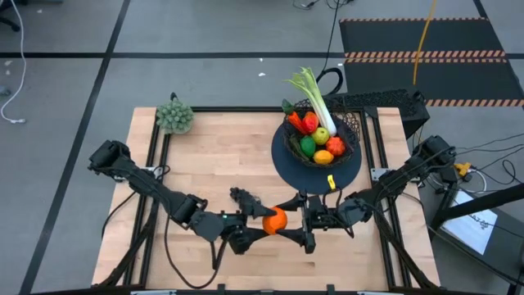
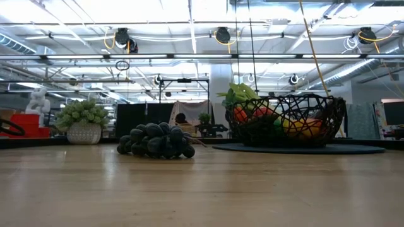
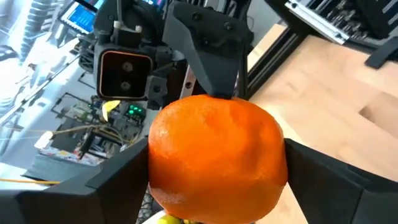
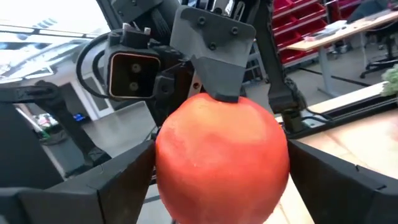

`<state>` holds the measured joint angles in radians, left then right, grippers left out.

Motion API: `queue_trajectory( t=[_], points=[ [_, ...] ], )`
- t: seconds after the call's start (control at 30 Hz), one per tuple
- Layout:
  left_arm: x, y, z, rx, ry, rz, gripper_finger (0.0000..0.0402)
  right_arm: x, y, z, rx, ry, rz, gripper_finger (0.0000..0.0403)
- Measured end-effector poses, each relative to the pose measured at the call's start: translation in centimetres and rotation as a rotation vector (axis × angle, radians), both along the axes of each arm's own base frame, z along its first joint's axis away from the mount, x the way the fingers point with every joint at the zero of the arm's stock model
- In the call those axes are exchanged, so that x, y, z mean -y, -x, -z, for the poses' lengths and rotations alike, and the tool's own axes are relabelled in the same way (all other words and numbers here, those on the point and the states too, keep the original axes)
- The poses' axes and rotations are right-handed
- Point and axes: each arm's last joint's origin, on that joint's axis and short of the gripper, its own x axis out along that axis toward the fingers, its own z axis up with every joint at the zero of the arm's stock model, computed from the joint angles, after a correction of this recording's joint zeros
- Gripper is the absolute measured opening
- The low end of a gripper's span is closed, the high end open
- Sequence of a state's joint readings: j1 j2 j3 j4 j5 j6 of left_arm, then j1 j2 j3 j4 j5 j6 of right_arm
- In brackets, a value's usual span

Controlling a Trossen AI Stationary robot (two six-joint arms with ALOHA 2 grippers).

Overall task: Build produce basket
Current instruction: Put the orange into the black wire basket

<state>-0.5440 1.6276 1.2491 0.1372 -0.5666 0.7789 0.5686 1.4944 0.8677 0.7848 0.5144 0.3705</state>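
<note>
An orange (image 1: 275, 220) hangs in the air over the table's near middle, between my two grippers, which meet tip to tip. My left gripper (image 1: 266, 225) comes from the left and is shut on the orange (image 3: 217, 155). My right gripper (image 1: 288, 221) comes from the right, its fingers spread wide on the far and near sides of the orange (image 4: 221, 155). The black wire basket (image 1: 354, 131) stands on its dark disc (image 1: 286, 164) at the far right. It holds a leek (image 1: 315, 94), a red tomato, a lime, a lemon and other produce. Dark grapes (image 1: 246, 199) lie on the table. My left gripper pinches the orange between its two fingers at opposite sides (image 3: 158, 168), coming in about level from the table's left. The orange is lifted clear of the table. My right gripper's fingers (image 4: 124, 180) stand close against the orange's two sides (image 4: 165, 174), level from the table's right. Whether they touch it I cannot tell.
A grey-green bushy clump in a pot (image 1: 174, 116) stands at the far left corner. The grapes (image 2: 156, 140) lie just beyond the two grippers. Bare wood (image 1: 213, 156) spreads between the clump and the basket (image 2: 328, 120).
</note>
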Motion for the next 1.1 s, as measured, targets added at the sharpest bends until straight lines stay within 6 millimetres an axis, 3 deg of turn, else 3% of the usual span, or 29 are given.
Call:
queue_trajectory(
  t=[0.3, 0.5, 0.73, 0.9, 1.1],
  points=[
    [0.1, -0.1, 0.0, 0.014, 0.004, -0.010, 0.0346, 0.0, 0.0, -0.1, 0.007, 0.047, 0.009, 0.0303],
    [0.5, 0.1, 0.0, 0.022, 0.029, -0.024, 0.0395, 0.0, 0.1, -0.1, 0.009, 0.126, 0.011, 0.0311],
    [1.6, 1.0, -0.1, 0.038, -0.011, -0.094, 0.0391, -0.1, 0.6, -0.8, 0.031, 0.228, 0.009, 0.0304],
    [1.9, 1.4, -0.3, 0.053, 0.006, -0.120, 0.0397, -0.6, 1.8, -1.6, 0.036, 0.385, -0.004, 0.0303],
    [1.2, 3.0, -2.7, 0.103, 0.245, -0.118, 0.0399, -1.6, 3.4, -1.2, -0.072, 0.733, 0.118, 0.0305]
  ],
)
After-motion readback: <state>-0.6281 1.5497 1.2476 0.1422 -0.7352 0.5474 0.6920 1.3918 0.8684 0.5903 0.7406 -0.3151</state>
